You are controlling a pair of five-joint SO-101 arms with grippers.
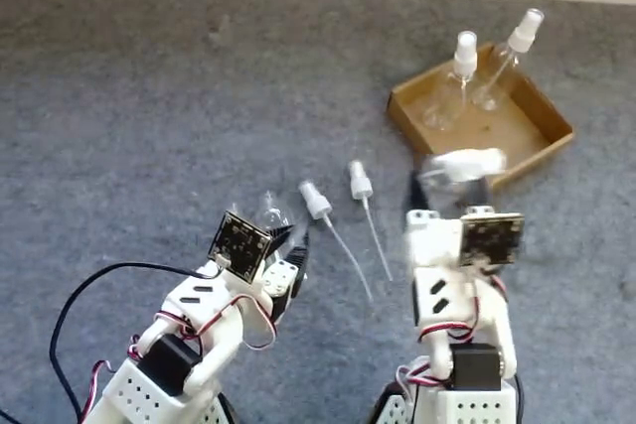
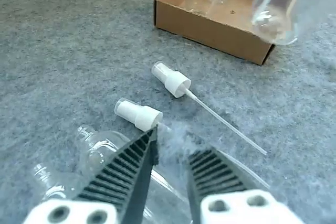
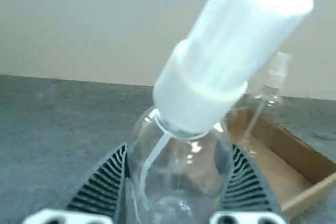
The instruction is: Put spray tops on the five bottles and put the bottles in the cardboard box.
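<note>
Capped bottle point(image 3: 205, 108), clamped in right end effector point(image 3: 179, 156)

Parted hand point(image 2: 175, 145) just beside a spray top point(image 2: 139, 115)

two bottles point(image 1: 444, 104) in the cardboard box point(image 1: 402, 116), two spray tops point(image 1: 315, 199) left of it

**Left parted, right gripping**

Holds left gripper point(image 2: 173, 142) low over the tabletop point(image 2: 63, 51), fingers point(image 2: 126, 166) slightly parted, arm angled toward the right one. Clamps a bottle point(image 3: 181, 177) between both fingers of right gripper point(image 3: 179, 149), raised off the tabletop, arm pointing straight ahead.
</note>
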